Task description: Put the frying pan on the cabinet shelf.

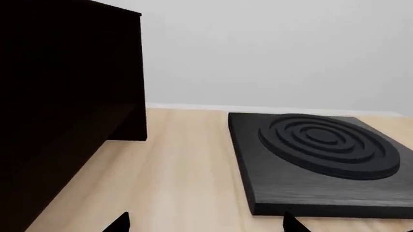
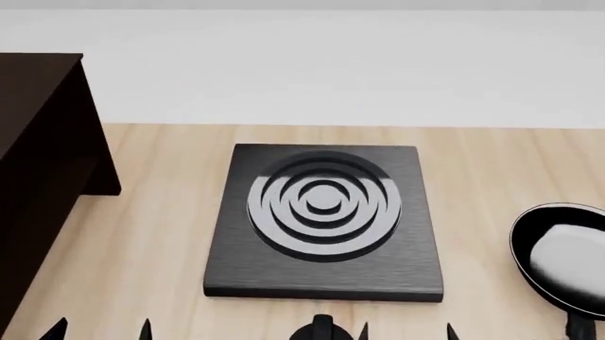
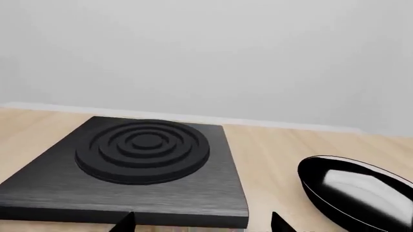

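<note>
Head view: frying pan at lower right edge of frame, on table, well apart from dark cabinet at left edge. Hob plate at centre, between them. Shelf not visible.

L wrist view: left gripper tips spread apart at bottom edge, nothing between them.

R wrist view: right gripper likewise spread apart, nothing held; pan at lower right, beside hob plate.

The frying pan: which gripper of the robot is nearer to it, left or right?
Right. The right gripper sits just beside the frying pan; the left gripper is far across, near the cabinet.
</note>
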Motion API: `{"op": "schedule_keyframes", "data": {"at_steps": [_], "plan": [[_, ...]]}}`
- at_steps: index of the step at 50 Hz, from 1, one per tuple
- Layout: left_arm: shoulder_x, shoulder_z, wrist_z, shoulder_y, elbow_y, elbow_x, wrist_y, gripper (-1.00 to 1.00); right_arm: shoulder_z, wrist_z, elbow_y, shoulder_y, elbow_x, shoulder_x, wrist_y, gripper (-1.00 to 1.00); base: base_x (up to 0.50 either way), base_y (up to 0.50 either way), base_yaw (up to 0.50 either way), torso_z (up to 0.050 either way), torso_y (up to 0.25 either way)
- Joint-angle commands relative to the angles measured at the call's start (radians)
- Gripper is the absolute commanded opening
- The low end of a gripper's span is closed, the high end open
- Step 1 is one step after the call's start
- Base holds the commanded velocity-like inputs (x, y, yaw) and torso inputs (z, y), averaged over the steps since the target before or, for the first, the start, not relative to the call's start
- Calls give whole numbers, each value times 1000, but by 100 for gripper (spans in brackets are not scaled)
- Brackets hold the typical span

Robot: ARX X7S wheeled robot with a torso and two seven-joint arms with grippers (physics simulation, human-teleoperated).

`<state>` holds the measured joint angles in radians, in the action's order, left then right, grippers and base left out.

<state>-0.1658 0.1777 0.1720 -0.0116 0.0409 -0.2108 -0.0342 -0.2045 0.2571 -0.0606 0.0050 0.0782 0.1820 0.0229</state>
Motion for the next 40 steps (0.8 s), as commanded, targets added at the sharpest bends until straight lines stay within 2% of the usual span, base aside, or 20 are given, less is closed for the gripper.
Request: {"op": "schedule_keyframes", "data": {"at_steps": [1,3,4,5,6,18,24,30,40], "plan": [[-4,-1,25,-7,17,-15,-59,100,-10,-3,4,2,10,3,6,100,0,0,0,0,0],[-4,-1,25,-7,17,-15,-59,100,-10,-3,4,2,10,3,6,100,0,0,0,0,0],[143,-186,-210,-62,-194,92,132,100,167,-261,209,84,-88,-149,0,100,0,0,0,0,0],[141,-164,-143,6,-44,136,-18,100,171,-189,59,-14,-148,-156,7,100,0,0,0,0,0],[138,-164,-139,9,46,124,-113,100,169,-187,6,-17,-139,-154,13,100,0,0,0,0,0],[111,-125,-111,14,66,110,-126,100,148,-158,-35,-11,-97,-128,55,100,0,0,0,0,0],[93,-118,-94,21,196,93,-210,100,150,-143,-108,0,-92,-110,112,100,0,0,0,0,0],[80,-117,-73,11,354,52,-371,100,180,-136,-339,19,-60,-90,310,100,0,0,0,0,0],[55,-134,-38,-97,544,-46,-701,100,238,-151,-549,103,-14,-21,635,100,0,0,0,0,0]]}}
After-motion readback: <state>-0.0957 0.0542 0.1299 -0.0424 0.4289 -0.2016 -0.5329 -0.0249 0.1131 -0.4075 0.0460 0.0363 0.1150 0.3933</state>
